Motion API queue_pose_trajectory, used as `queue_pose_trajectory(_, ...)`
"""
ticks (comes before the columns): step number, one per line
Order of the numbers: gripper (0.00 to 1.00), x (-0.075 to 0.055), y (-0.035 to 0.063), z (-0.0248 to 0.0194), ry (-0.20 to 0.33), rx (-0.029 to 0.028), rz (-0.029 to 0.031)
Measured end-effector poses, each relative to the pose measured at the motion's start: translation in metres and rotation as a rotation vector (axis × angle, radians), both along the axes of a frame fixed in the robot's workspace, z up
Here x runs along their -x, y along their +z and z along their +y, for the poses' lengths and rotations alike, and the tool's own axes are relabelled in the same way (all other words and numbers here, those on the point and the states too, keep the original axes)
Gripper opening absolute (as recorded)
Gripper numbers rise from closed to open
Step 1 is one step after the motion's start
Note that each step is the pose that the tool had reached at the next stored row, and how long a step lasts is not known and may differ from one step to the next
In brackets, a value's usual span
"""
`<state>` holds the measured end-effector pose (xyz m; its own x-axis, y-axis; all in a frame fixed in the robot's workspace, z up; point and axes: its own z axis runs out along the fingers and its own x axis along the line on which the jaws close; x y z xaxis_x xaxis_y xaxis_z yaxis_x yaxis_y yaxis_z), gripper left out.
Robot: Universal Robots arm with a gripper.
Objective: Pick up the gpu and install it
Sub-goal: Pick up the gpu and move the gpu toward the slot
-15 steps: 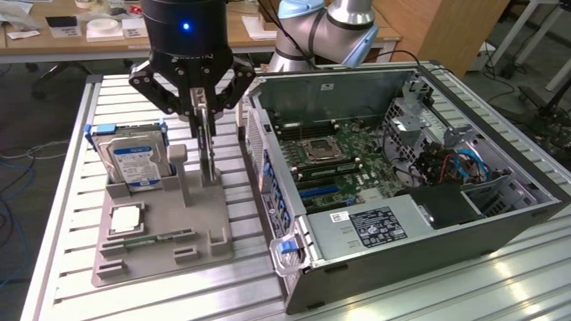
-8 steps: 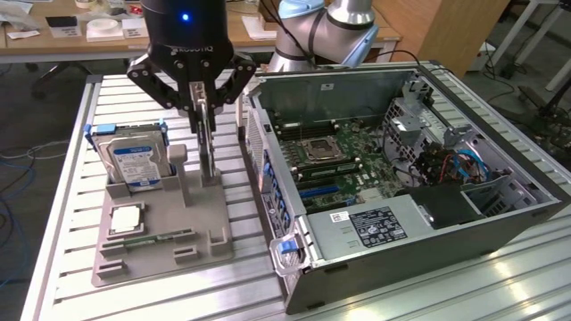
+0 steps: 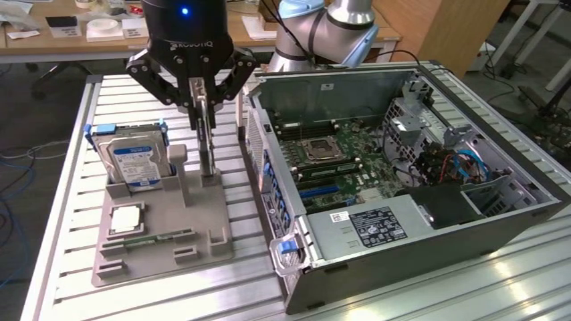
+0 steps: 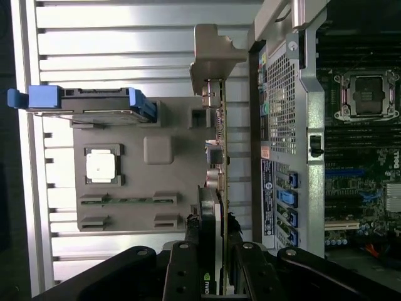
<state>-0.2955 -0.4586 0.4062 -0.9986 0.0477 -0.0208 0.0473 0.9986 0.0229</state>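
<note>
The gpu [image 3: 207, 144] hangs on edge clear of the grey holder [image 3: 207, 231], seen edge-on as a thin card. My gripper [image 3: 203, 110] comes down from above and is shut on its upper part, one finger on each face. In the wrist view the gpu [image 4: 217, 157] runs as a narrow green strip from its silver end bracket [image 4: 210, 56] into my gripper [image 4: 216, 248], with black fingers [image 4: 188, 257] pressed against both sides. Its lower edge is up clear of the holder's slot. Beside it lies the open computer case [image 3: 499, 221] with the motherboard [image 3: 335, 157] exposed.
On the holder stand a hard drive [image 3: 134, 160] with blue rails, a processor [image 3: 125, 219] and a memory stick [image 3: 160, 237]. The case's perforated rear wall [image 3: 259, 144] rises close beside the gpu. The holder and case rest on a slatted aluminium table [image 3: 63, 221].
</note>
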Motion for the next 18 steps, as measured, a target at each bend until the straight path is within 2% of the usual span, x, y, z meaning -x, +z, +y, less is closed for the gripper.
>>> queue_pose_trajectory(6, 0.27, -0.002, 0.0003, 0.0001, 0.0, 0.0002, 0.0002)
queue_pose_trajectory(18, 0.27, -0.023, 0.007, 0.0001, 0.0, 0.0, 0.0003)
